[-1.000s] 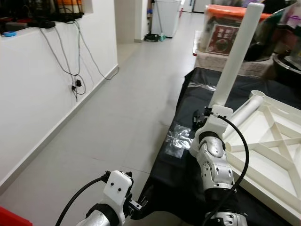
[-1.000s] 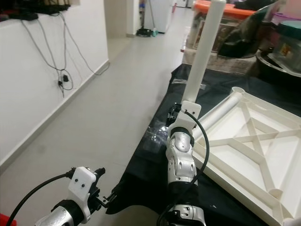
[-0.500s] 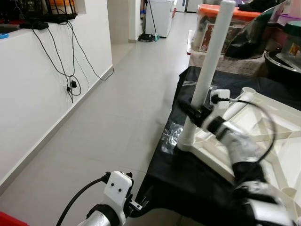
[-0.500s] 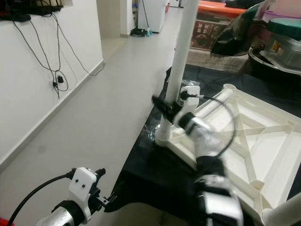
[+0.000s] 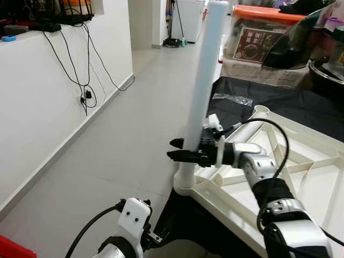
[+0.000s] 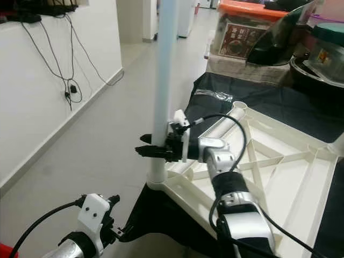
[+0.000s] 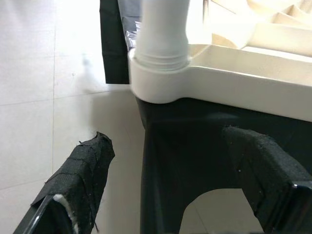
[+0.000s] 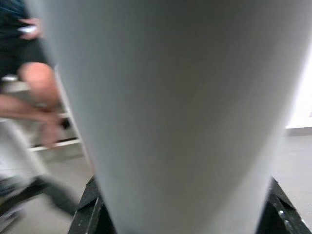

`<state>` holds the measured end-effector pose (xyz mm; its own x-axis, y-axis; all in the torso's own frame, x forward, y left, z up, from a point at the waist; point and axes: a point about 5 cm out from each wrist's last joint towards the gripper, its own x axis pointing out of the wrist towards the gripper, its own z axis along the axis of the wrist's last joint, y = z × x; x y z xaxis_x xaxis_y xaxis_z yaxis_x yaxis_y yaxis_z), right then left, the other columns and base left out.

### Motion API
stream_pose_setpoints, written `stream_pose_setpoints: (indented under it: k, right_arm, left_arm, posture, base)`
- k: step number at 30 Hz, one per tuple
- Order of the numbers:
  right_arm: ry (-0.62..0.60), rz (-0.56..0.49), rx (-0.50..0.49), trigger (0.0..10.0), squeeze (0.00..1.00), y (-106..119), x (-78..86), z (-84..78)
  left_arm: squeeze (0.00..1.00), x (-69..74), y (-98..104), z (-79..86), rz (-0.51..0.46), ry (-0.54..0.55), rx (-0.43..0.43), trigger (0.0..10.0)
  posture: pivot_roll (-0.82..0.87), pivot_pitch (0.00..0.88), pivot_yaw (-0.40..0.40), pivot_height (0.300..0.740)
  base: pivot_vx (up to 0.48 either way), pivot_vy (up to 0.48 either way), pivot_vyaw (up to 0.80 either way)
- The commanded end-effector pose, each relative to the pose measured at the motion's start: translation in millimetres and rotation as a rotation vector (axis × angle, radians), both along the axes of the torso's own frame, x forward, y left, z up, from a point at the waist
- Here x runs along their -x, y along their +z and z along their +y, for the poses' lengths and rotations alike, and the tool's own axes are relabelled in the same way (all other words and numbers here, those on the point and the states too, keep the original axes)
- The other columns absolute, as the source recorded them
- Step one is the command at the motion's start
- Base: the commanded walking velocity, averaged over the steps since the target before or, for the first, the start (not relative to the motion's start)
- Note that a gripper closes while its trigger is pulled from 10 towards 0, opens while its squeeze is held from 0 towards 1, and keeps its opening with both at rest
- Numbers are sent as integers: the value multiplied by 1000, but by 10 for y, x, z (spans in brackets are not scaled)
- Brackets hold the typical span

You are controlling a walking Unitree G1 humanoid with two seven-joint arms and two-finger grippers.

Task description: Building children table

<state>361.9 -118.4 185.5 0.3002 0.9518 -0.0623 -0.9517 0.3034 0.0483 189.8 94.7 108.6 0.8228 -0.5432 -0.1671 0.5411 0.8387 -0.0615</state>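
Right now my right hand [image 5: 180,150] is clenched around the tall white plastic table leg [image 5: 201,91], which stands upright in the corner socket of the upturned cream plastic tabletop [image 6: 279,161] with its cross-ribbed underside, lying on the black-draped surface [image 5: 301,102]. My left hand [image 7: 170,195] hangs low beside that corner with its two black fingers spread apart and holding nothing. Beyond the surface I see an orange-lidded clear storage box [image 5: 260,32] with a dark red label whose writing I cannot read.
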Motion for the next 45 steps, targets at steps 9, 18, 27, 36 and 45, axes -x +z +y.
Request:
stream_pose_setpoints:
  k: [9,18,27,36,45]
  right_arm:
    - [-1198,-19,-17,0,0,-39,-251,-717]
    - [-1662,4,-56,0,0,-200,98,-841]
    - [-1748,15,-65,10000,0,-233,310,-559]
    - [-1565,-135,-150,10000,0,-90,202,-539]
    - [-1504,-176,-143,10000,0,-51,194,-793]
  left_arm:
    - [0,3,-7,1,11,-13,-2,10000]
    - [0,-23,-11,5,9,-16,-7,10000]
    - [0,-32,-5,14,4,-12,-6,10000]
    - [0,-40,-2,5,2,-5,-4,10000]
    - [0,-49,-3,6,1,-5,-5,10000]
  posture:
    - [137,28,-72,740]
    - [138,28,-68,740]
    - [128,30,-67,740]
    - [131,31,-72,740]
    - [128,33,-74,740]
  base:
    - [0,0,0]
    - [0,0,0]
    - [0,0,0]
    - [0,0,0]
    - [0,0,0]
